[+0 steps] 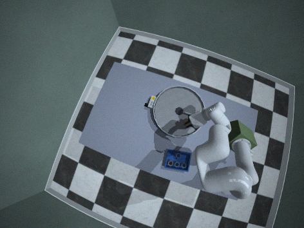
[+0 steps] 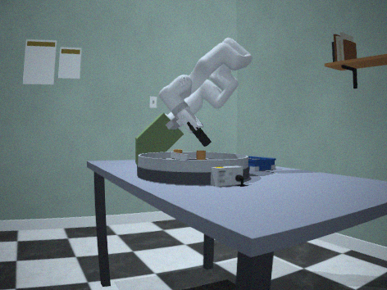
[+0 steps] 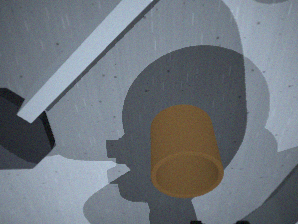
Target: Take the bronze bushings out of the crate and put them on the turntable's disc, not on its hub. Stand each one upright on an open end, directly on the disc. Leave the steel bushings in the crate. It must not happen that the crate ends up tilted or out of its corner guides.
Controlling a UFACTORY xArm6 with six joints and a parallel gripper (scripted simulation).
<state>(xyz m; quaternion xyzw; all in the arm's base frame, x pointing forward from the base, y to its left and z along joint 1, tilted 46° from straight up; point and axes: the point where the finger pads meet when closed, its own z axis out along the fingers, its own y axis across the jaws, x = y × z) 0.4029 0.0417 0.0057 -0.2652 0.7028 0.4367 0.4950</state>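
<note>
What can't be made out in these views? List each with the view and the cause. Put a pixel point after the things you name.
- Wrist: the fingertips, nearly all cut off by the bottom edge.
- Wrist: the base of the bronze bushing (image 3: 187,132), hidden by its own body.
- Exterior: the bushings inside the blue crate (image 1: 166,160) (image 2: 264,164), hidden by its walls.
- Exterior: the disc's surface, mostly hidden by the turntable's rim (image 1: 154,113) (image 2: 193,165).
- Top: the gap between the hand's fingers, too small and shadowed.

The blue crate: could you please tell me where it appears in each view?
Top: below the picture's centre, under the turntable.
Exterior: the blue crate is right of centre, partly behind the turntable.
Wrist: not in it.
Shared landmark: the turntable.
</note>
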